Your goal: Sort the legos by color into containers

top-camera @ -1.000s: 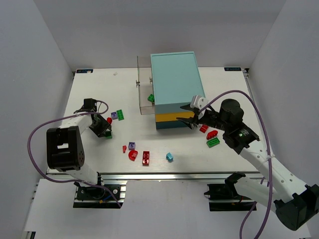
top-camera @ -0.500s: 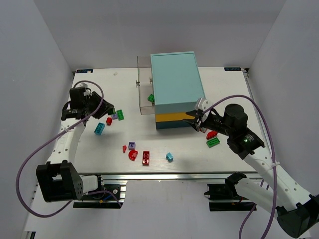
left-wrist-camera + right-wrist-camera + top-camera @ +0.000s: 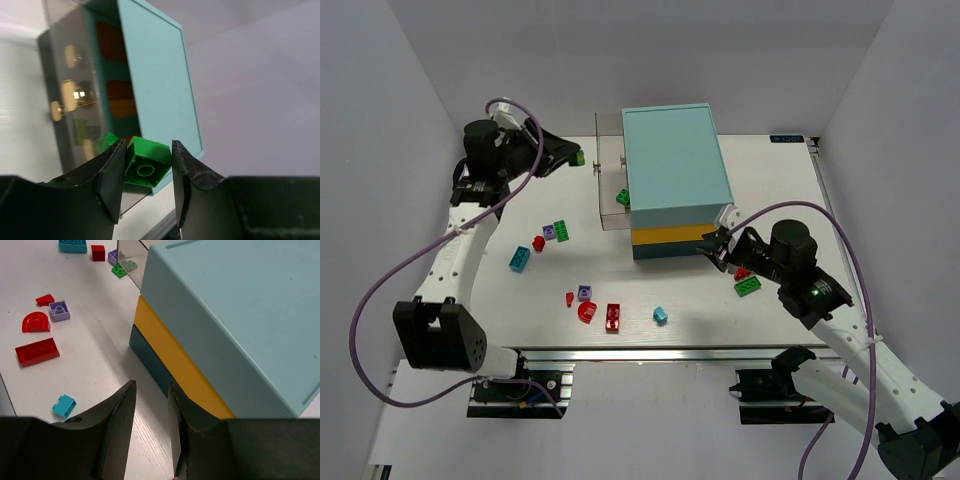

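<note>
My left gripper (image 3: 572, 158) is raised over the back left of the table, shut on a green lego (image 3: 579, 158). In the left wrist view this green lego (image 3: 147, 165) sits between the fingers, hollow underside toward the camera, in front of the clear drawer (image 3: 75, 110). The drawer (image 3: 608, 190) stands pulled out from the teal-topped cabinet (image 3: 670, 165) and holds another green lego (image 3: 622, 197). My right gripper (image 3: 715, 250) is raised at the cabinet's front right corner. Its fingers stand apart over bare table, with nothing seen between them (image 3: 151, 387).
Loose on the table: a light blue brick (image 3: 519, 259), red piece (image 3: 538, 243), purple (image 3: 549, 232) and green (image 3: 561, 230) bricks, a purple brick (image 3: 584, 292), red arch (image 3: 587, 312), red brick (image 3: 613, 316), small light blue brick (image 3: 660, 315). Red (image 3: 743, 272) and green (image 3: 748, 287) legos lie by the right arm.
My left arm lifted off the table with the green lego and swung back toward the open drawer. The right gripper's fingers narrowed, and it sank toward the cabinet's front corner.
</note>
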You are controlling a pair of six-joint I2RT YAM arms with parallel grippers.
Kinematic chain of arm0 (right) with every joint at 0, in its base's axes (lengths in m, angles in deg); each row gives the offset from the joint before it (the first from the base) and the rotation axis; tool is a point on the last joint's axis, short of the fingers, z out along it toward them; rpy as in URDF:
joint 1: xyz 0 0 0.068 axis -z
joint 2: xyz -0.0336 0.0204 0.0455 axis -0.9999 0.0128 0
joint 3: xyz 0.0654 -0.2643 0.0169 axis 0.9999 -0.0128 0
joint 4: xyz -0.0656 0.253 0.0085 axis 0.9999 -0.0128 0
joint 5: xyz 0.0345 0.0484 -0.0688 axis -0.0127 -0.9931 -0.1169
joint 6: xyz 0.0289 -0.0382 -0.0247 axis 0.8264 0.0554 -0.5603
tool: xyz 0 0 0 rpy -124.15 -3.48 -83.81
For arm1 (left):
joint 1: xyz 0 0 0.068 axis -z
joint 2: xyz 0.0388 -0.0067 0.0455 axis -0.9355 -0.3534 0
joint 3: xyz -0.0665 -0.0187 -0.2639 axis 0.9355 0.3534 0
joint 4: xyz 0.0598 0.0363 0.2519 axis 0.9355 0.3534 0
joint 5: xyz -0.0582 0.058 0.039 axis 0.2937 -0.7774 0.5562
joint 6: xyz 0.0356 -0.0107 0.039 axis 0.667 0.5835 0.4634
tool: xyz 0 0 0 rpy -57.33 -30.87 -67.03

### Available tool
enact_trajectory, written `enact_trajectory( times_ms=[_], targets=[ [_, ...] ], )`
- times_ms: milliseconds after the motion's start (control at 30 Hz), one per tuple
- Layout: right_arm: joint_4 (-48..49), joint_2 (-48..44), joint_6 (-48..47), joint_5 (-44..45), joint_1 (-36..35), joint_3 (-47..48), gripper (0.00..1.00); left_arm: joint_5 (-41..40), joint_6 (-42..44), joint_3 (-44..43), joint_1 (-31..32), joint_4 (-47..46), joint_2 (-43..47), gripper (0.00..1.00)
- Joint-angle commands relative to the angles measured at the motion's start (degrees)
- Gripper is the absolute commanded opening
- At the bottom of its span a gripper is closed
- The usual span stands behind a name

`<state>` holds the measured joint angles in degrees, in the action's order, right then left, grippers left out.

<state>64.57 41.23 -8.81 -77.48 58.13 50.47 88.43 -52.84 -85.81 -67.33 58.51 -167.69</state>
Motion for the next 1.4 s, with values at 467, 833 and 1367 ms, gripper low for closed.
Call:
enact_trajectory(
  times_ms=[467, 833, 1367],
  targets=[
    [-3.0, -4.1, -0.4, 7.1, 0.5, -2.6, 0.59, -7.6, 5.0, -13.7, 12.4, 8.4, -14.1, 0.5],
    [-7.7, -3.9, -0.7, 2.8, 1.7, -3.4, 0.71, -8.8, 6.6, -20.0, 13.0, 12.2, -15.8, 0.7],
    [-38.4, -1.1, -30.4, -2.4, 9.9, -3.9, 0.54, -23.6, 14.2, 5.5, 11.7, 23.0, 14.3, 0.62]
  ],
)
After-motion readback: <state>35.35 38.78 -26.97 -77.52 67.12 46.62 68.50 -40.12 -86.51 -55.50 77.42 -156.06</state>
